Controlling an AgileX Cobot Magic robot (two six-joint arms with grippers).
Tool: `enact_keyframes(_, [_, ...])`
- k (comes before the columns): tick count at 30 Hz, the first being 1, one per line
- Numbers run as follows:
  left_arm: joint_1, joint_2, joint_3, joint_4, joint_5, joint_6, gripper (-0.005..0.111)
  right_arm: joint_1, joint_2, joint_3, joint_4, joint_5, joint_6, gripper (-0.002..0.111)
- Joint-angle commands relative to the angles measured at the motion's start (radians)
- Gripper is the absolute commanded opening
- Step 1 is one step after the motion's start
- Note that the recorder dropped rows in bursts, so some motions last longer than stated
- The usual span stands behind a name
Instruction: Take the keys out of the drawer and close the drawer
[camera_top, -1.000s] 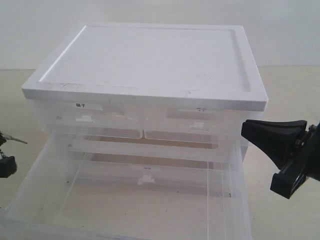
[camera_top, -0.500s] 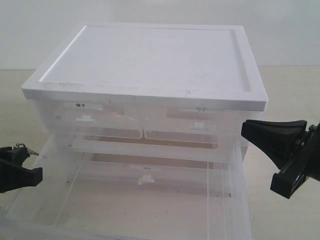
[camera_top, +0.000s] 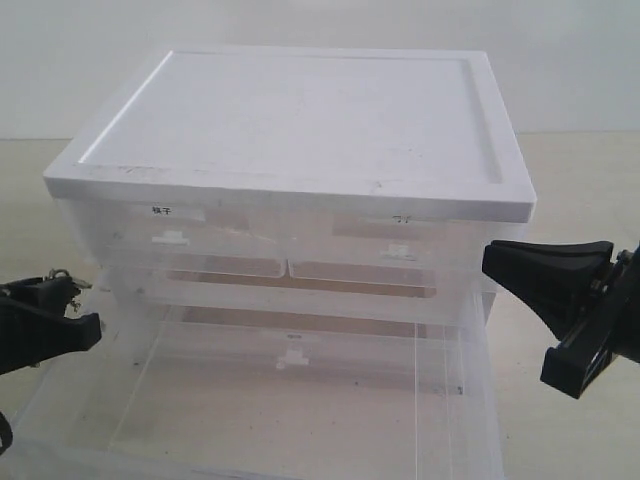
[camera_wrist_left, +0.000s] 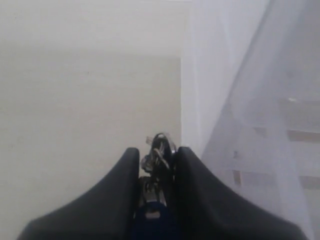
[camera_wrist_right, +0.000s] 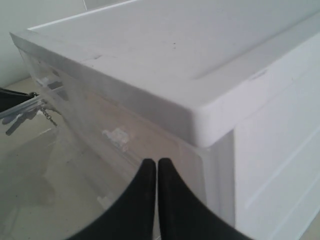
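Off the left side of the clear plastic drawer cabinet (camera_top: 300, 130), over bare tabletop (camera_top: 570, 180) and just outside the left wall of the open bottom drawer (camera_top: 465, 400), the left gripper (camera_wrist_left: 157, 151) is clamped on the keys (camera_wrist_left: 156, 162). The ring and a few metal blades poke out past its fingertips, and the round blue fob (camera_wrist_left: 150, 220) sits deeper between the black fingers. The keys are therefore clear of the drawer and hang in the air beside it, near the cabinet's front left corner. The right gripper (camera_wrist_right: 153, 164) waits by the cabinet's front right corner with its fingers pressed together and nothing between them. As far as the exterior view shows, the drawer is pulled well out and looks empty. The bunch should be light, but it is awkward: hard, smooth metal pieces loose on a ring, so they can swing, rattle or slip through a weak pinch. Gripping across the ring and the packed blades, as now, seems safer than taking one key or the fob alone. They need only be moved across and lowered into the open drawer near its left edge and let go. The drawer looks like thin, light plastic that should slide easily, and a square push on its front panel, which lies below the frame, would probably shut it without jamming.
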Motion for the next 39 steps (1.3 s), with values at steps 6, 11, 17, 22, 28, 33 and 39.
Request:
enact_keyframes(6, [0.0, -0.088, 0.021, 0.007, 0.013, -0.01, 0.055, -0.001, 0.001, -0.004, -0.006, -0.003, 0.006, 0.0])
enact_keyframes(11, [0.0, -0.142, 0.023, 0.097, 0.061, -0.023, 0.045, -0.001, 0.001, -0.004, -0.008, -0.001, 0.006, 0.0])
enact_keyframes(17, [-0.007, -0.412, 0.035, 0.264, 0.302, 0.023, 0.005, -0.001, 0.001, -0.004, -0.008, -0.013, 0.006, 0.0])
enact_keyframes(22, [-0.107, -0.739, 0.035, 0.743, 0.54, -0.358, 0.004, -0.001, 0.001, -0.004, -0.008, -0.031, 0.008, 0.0])
enact_keyframes(28, [-0.314, -0.77, 0.141, 1.107, 0.414, -0.739, 0.004, -0.001, 0.001, -0.004, -0.008, -0.031, 0.008, 0.0])
enact_keyframes(33, [-0.44, -0.643, 0.168, 1.418, 0.253, -0.934, 0.004, -0.001, 0.001, -0.004, -0.008, -0.033, 0.011, 0.0])
enact_keyframes(39, [-0.44, -0.409, 0.15, 1.377, 0.229, -0.879, 0.004, -0.001, 0.001, -0.004, -0.008, -0.033, 0.011, 0.0])
